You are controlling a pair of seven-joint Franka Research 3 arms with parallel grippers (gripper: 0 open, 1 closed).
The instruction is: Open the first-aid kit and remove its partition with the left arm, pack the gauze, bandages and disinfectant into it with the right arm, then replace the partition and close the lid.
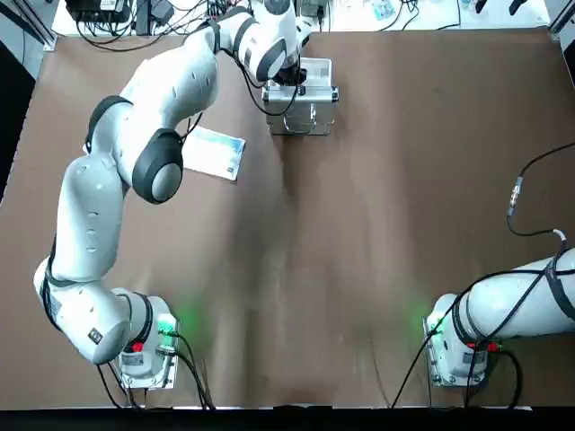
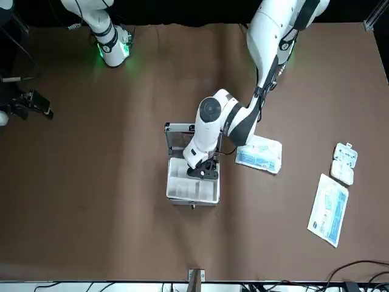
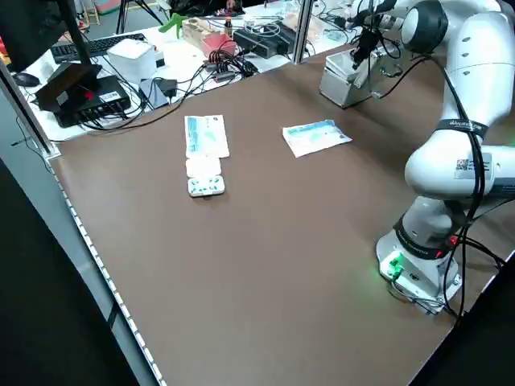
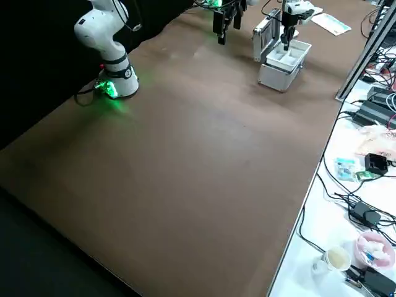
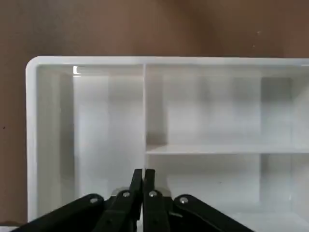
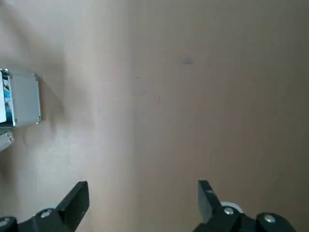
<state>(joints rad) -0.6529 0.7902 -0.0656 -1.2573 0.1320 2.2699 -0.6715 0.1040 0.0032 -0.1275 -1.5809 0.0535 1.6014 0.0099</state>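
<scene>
Silver ribbed aluminium first-aid kit (image 4: 276, 76) on brown table (image 1: 377, 224), lid (image 4: 266, 35) raised. White divided plastic partition (image 2: 182, 184) sits inside. Left arm's black two-finger gripper (image 5: 143, 172) at the partition's divider, claw narrow, fingertips nearly together; can't tell whether it grips. Right black gripper (image 6: 144, 195) over bare tabletop, claw wide.

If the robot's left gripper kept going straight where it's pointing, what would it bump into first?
Probably the white divided tray: the left gripper points down at it, near an inner wall. I can't tell how big the gap is, or whether they already touch.
</scene>
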